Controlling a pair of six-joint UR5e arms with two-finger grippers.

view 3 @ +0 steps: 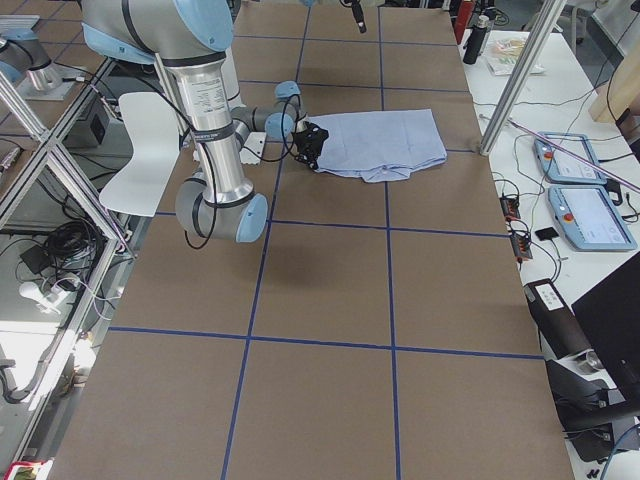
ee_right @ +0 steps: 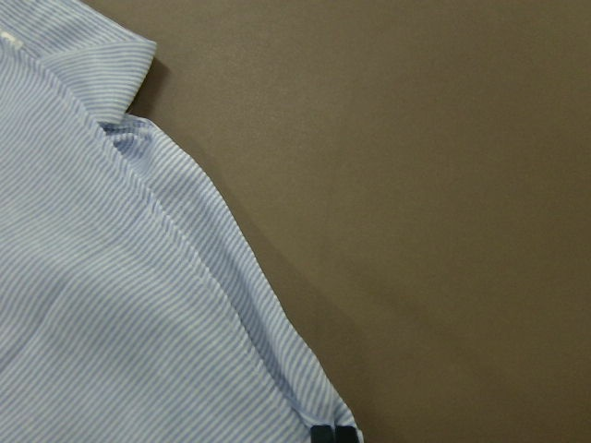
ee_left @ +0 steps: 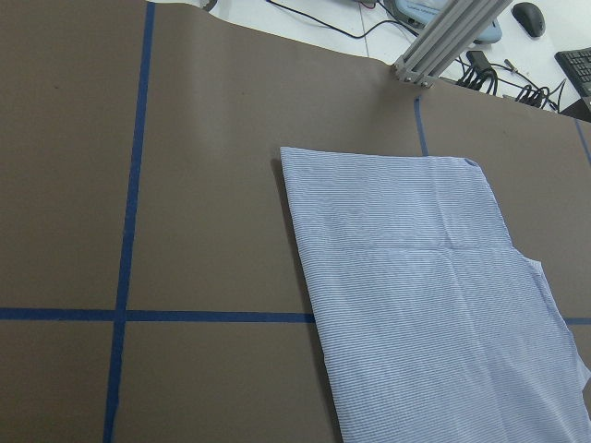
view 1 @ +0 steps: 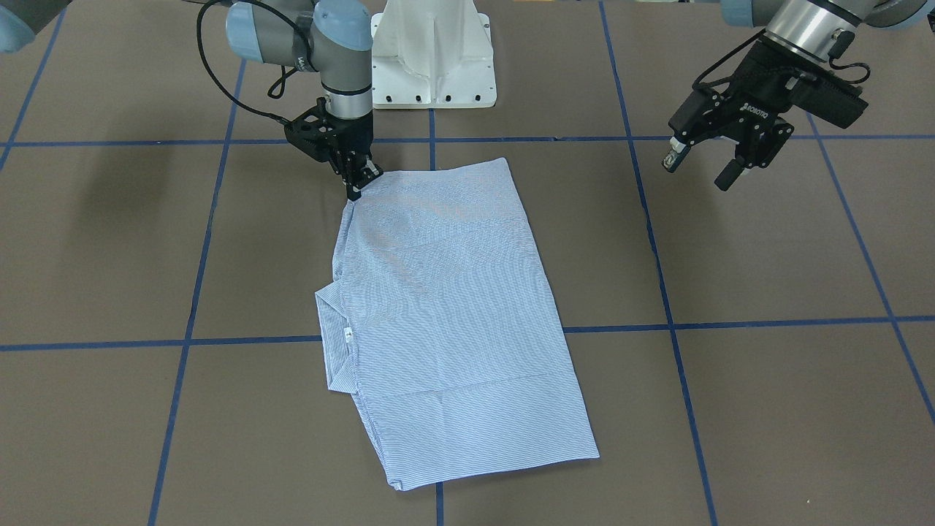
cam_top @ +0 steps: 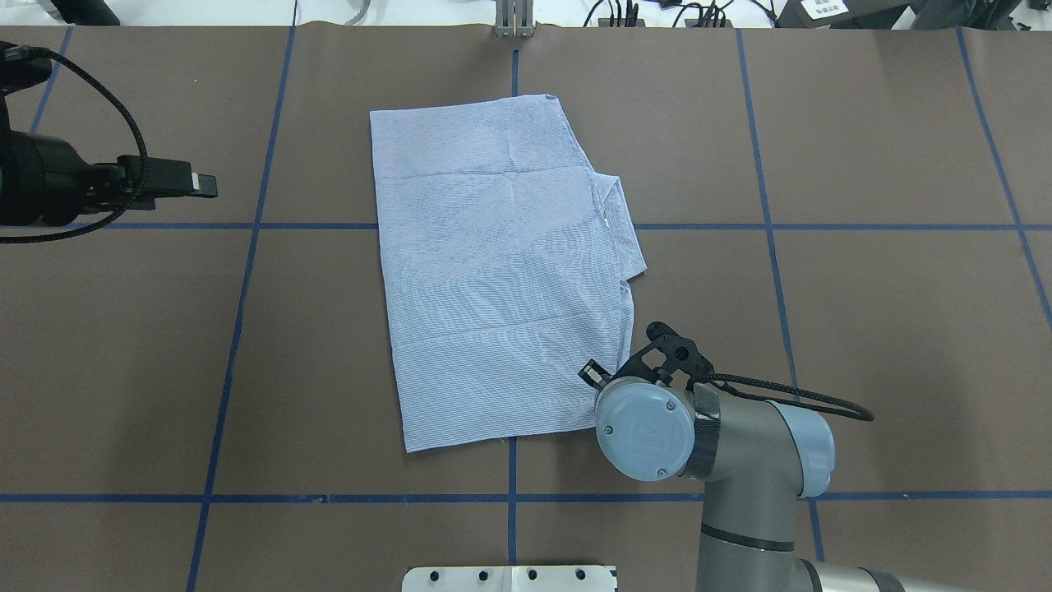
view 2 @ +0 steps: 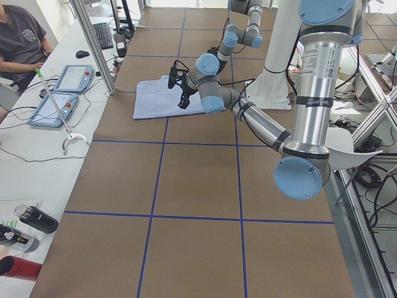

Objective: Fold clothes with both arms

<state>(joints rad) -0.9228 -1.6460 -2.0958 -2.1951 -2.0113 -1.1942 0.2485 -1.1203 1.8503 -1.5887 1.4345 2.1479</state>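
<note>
In the overhead view the wrist cap (cam_top: 645, 427) of the right arm (cam_top: 756, 460) covers the right pincer (view 1: 356, 191) and the near right corner of the shirt (cam_top: 493, 279), so the grip is hidden there. The left arm (cam_top: 49, 181) is cut by that view's left edge. The right wrist view shows only two dark fingertips (ee_right: 332, 434) at its bottom edge. The print on the neck label (view 1: 348, 336) is too small to read. In both side views the pincers are too small to judge.
</note>
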